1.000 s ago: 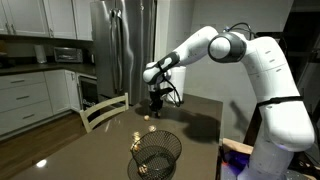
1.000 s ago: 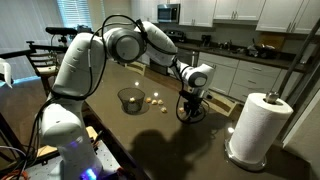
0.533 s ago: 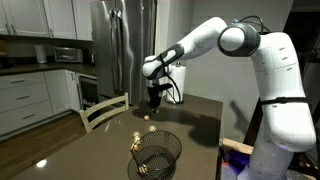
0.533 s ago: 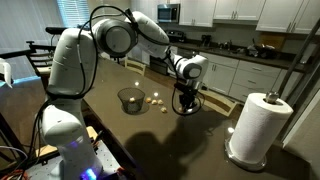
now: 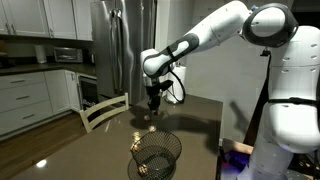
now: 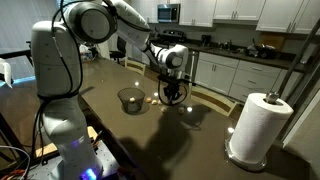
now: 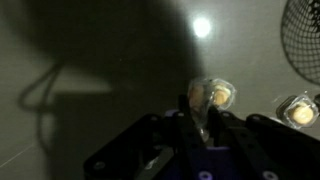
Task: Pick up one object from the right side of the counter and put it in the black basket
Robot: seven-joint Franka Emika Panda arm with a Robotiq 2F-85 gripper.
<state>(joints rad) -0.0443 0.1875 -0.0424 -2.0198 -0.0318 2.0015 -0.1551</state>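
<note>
One black basket (image 6: 131, 99) stood on the counter (image 6: 110, 135), with several small pale pieces (image 6: 151, 100) beside it. Near them, the gripper (image 7: 203, 104) pinched another piece (image 7: 220, 96).

Change over one second: the gripper (image 6: 173, 97) now hangs higher above the tabletop (image 6: 205, 140) and has shifted along the far edge toward the black basket (image 6: 131, 99). The arm's elbow (image 5: 270, 20) has swung up and outward. The arm's shadow on the tabletop has moved with it.
</note>
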